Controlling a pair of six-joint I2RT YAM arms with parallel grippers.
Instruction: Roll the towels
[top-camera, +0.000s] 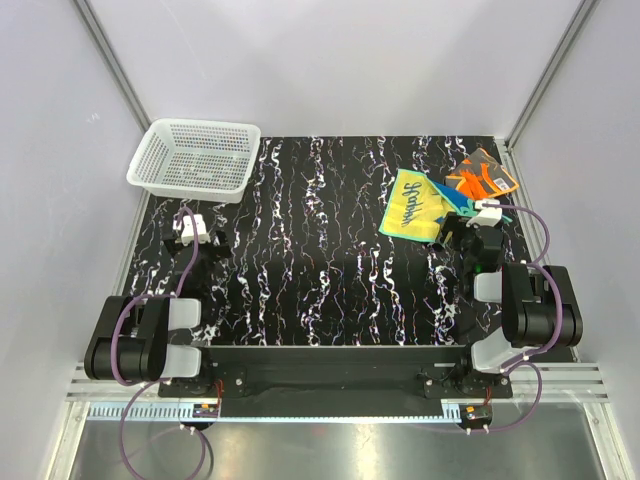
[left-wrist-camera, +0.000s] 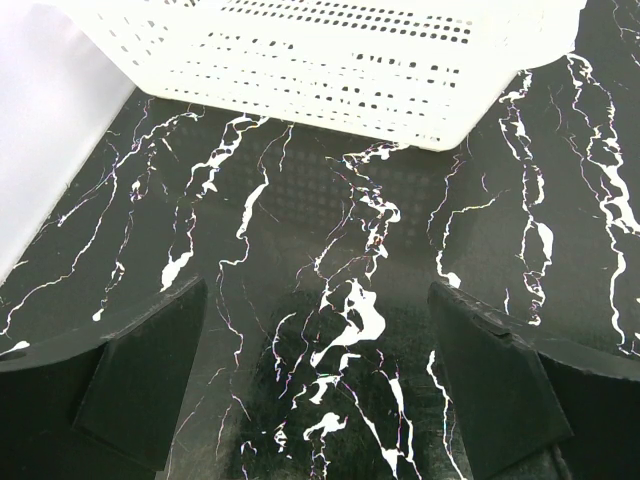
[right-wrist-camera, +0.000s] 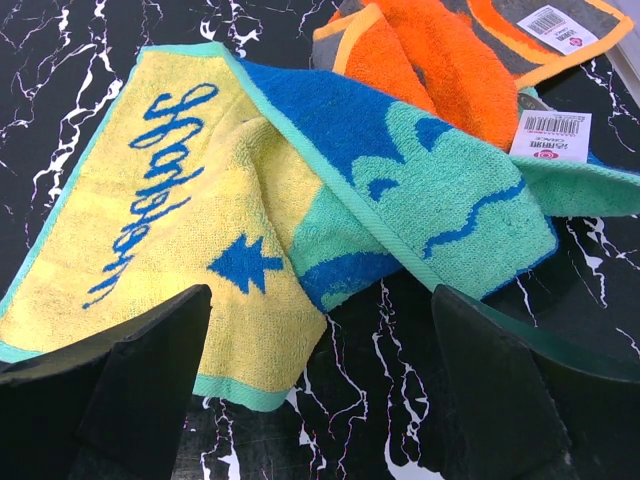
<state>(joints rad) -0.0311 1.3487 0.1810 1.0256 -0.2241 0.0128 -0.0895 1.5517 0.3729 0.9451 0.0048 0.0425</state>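
Right gripper: jaws wide apart, holding nothing, poised at the near hem of the yellow towel. This towel lies rumpled at the far right of the table, its teal-blue back folded over. An orange towel touches its far side. Left gripper: equally wide, empty, facing the white basket at far left.

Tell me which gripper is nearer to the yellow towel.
Right. The right gripper sits open at the yellow towel's near edge; the left gripper is far off to the left, facing the white basket.
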